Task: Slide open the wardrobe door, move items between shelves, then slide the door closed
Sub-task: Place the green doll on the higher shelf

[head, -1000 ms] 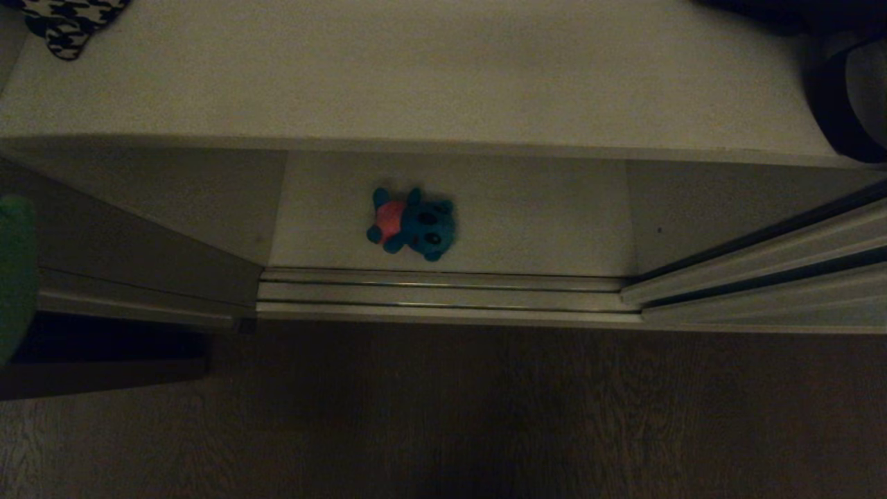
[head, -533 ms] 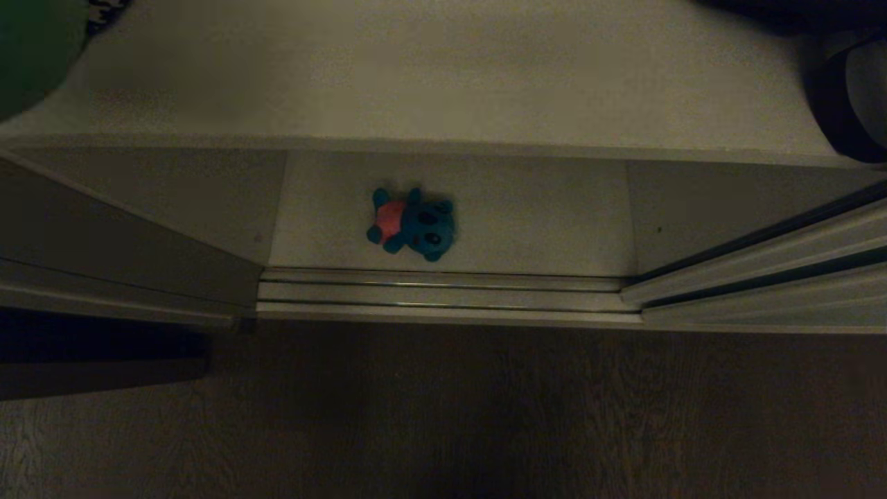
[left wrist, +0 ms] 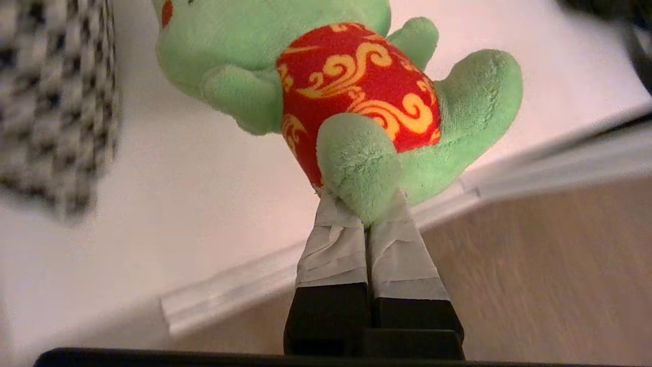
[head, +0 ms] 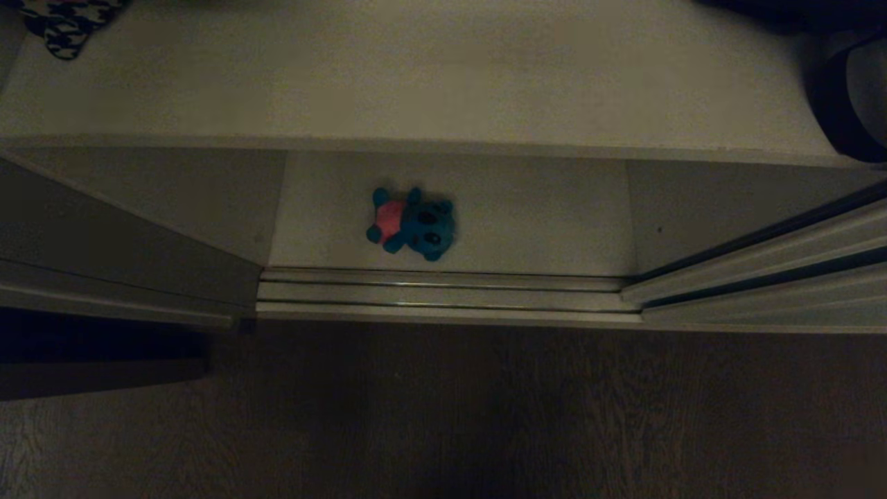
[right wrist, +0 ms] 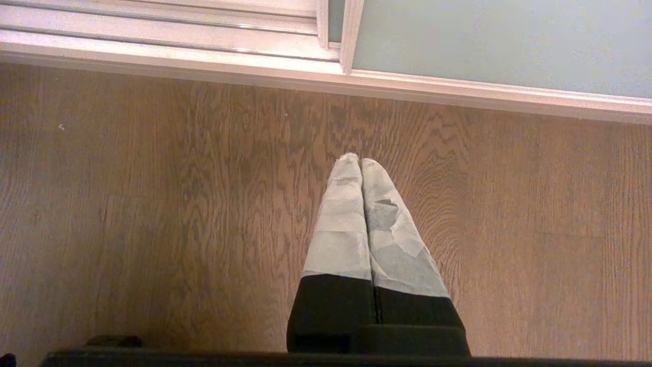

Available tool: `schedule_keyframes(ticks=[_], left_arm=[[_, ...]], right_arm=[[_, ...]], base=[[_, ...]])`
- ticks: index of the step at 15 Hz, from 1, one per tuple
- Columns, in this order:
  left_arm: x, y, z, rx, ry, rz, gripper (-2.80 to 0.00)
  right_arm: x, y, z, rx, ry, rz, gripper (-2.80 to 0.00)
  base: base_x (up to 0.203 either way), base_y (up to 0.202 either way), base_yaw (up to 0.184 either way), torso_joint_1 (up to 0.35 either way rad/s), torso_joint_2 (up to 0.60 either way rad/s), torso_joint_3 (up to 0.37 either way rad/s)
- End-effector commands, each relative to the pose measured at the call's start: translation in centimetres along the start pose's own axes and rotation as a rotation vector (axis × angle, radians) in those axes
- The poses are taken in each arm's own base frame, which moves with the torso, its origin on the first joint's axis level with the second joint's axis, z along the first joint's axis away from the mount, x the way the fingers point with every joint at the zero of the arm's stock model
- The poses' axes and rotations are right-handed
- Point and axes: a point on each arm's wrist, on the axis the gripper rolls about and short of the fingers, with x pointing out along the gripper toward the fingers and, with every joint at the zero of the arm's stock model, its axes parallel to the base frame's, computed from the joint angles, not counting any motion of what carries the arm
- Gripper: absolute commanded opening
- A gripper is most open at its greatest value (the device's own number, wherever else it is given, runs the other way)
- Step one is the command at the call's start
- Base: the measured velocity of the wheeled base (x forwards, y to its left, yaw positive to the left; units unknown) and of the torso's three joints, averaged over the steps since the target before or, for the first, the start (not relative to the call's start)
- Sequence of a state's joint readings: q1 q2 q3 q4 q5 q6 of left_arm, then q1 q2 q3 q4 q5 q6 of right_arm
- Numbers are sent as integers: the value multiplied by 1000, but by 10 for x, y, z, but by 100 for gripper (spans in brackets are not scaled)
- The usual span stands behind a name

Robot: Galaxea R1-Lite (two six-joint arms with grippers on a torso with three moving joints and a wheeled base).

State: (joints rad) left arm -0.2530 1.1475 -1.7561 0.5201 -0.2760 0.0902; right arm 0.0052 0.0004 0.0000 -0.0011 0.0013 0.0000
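Note:
The green frog toy with a red patterned patch hangs over the off-white upper shelf, close to its front edge. My left gripper is shut on one of the frog's legs; the foot hides the fingertips. Neither the frog nor this gripper shows in the head view. The teal-blue toy with a pink-red belly lies on the lower shelf, just behind the door tracks. The sliding wardrobe door stands pushed aside to the right. My right gripper is shut and empty above the wooden floor.
A houndstooth cloth lies at the upper shelf's far left, beside the frog. A black strapped bag sits at the shelf's right end. The door tracks run along the opening's front. Wooden floor fills the foreground.
The frog in my left gripper rose along the head view's left edge, passed over the houndstooth cloth and left the view at the top. The teal-blue toy has not moved.

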Motion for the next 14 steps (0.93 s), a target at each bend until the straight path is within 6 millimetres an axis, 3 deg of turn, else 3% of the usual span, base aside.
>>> schedule_keyframes(ticks=[1, 6, 11, 14], left_arm=[[47, 13, -5, -17, 48, -3, -280], [102, 22, 4, -2, -84, 94, -280], [127, 7, 4, -48, -88, 81, -280], [146, 8, 0, -49, -111, 120, -280]], right_arm=[[0, 0, 0, 0, -4, 1, -280], [0, 0, 0, 0, -4, 0, -280], [0, 0, 0, 0, -4, 1, -280], [0, 0, 0, 0, -4, 1, -280]], base=[[0, 0, 0, 0, 0, 0], [0, 0, 0, 0, 0, 0], [0, 0, 0, 0, 0, 0], [0, 0, 0, 0, 0, 0]])
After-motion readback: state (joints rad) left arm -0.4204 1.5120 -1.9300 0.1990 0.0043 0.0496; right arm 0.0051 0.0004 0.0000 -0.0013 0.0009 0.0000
